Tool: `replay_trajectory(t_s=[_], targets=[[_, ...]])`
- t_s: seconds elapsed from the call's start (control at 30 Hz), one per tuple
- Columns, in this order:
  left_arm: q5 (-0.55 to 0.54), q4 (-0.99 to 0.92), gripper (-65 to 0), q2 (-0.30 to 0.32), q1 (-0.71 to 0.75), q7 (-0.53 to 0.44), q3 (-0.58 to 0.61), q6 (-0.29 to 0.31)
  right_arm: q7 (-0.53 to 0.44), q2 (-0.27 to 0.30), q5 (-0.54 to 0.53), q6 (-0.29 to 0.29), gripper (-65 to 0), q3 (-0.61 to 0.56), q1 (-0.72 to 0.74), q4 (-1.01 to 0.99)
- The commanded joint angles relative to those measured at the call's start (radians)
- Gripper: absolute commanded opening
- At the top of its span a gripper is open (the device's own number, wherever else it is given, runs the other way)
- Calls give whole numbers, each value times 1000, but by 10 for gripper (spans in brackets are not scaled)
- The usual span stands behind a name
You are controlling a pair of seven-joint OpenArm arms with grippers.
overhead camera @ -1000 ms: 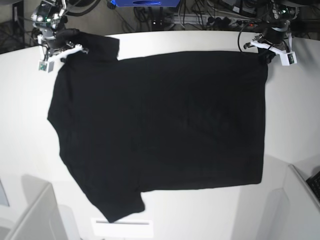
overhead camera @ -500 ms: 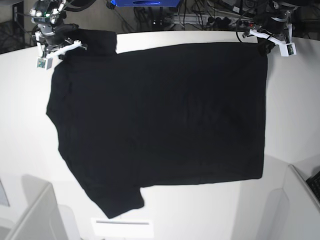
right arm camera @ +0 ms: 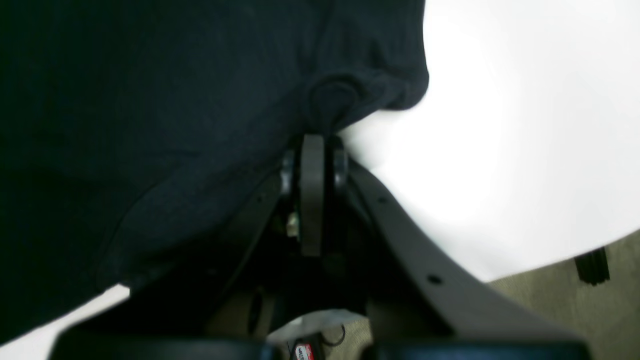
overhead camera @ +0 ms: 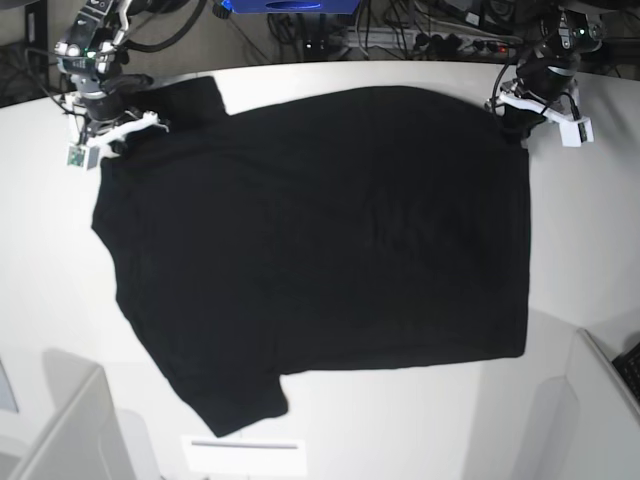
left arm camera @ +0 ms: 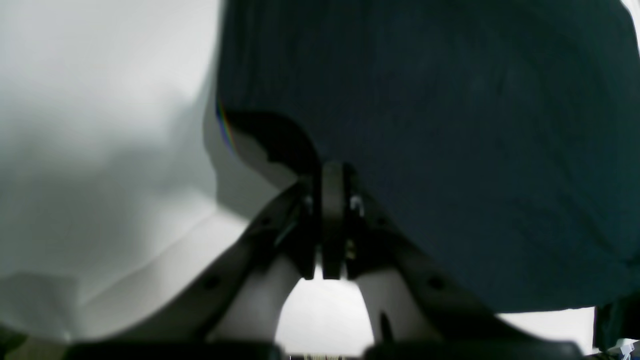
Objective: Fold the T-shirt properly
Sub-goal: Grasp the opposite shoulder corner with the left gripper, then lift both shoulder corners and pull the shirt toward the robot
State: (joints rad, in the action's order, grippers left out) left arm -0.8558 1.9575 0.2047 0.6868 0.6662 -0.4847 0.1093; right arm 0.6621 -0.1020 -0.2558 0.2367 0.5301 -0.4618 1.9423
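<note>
Both wrist views show what the base view hides: the left gripper [left arm camera: 332, 172] and right gripper [right arm camera: 312, 142] clamped on edges of the black T-shirt [overhead camera: 310, 250]. Base view shows it spread flat on the white table [overhead camera: 50, 260], grippers at ten and two o'clock.

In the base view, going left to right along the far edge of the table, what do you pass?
right gripper shut on the T-shirt's corner → T-shirt → left gripper shut on its other far corner

We see a plain black T-shirt [overhead camera: 320, 240] with no print showing, on a white table [overhead camera: 580, 230]; our grippers look dark grey.
</note>
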Motion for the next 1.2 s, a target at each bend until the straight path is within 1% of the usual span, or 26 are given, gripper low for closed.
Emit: replay_trajectory(t_s=[0.0, 0.07, 0.13, 0.23, 0.33, 0.43, 0.73, 0.8, 0.93, 1.07, 1.17], targets=[[-15, 19, -650, 8, 12, -13, -6, 8, -18, 6, -4, 5, -650, 0, 1, 19], [-13, 19, -650, 11, 18, -13, -7, 8, -18, 8, -4, 5, -650, 0, 4, 19], [-12, 18, -650, 16, 20, -13, -33, 8, -18, 8, -3, 5, -650, 0, 22, 19], [-13, 21, -650, 11, 20, -13, -72, 8, -17, 29, -3, 5, -650, -17, 48, 16], [-13, 23, -650, 11, 14, -13, -73, 8, 31, 52, -3, 3, -650, -52, 70, 18], [-13, 23, -650, 11, 17, -13, -68, 8, 68, 54, -3, -1, -650, -61, 104, 16], [-16, 24, -650, 9, 11, -18, -76, 8, 109, 57, -1, -3, -650, -67, 186, 12], [-16, 24, -650, 12, -12, -16, -76, 8, 121, 58, -1, -3, -650, -67, 209, 9], [-16, 24, -650, 11, -40, -15, -76, 7, 167, 81, -1, -3, -650, -69, 263, -31], [-16, 16, -650, 12, -89, -12, -76, 2, 170, 87, -1, -3, -650, -69, 297, -57], [-13, 16, -650, 11, -126, 39, -76, 0, 172, 101, -1, -3, -650, -71, 324, -90]])
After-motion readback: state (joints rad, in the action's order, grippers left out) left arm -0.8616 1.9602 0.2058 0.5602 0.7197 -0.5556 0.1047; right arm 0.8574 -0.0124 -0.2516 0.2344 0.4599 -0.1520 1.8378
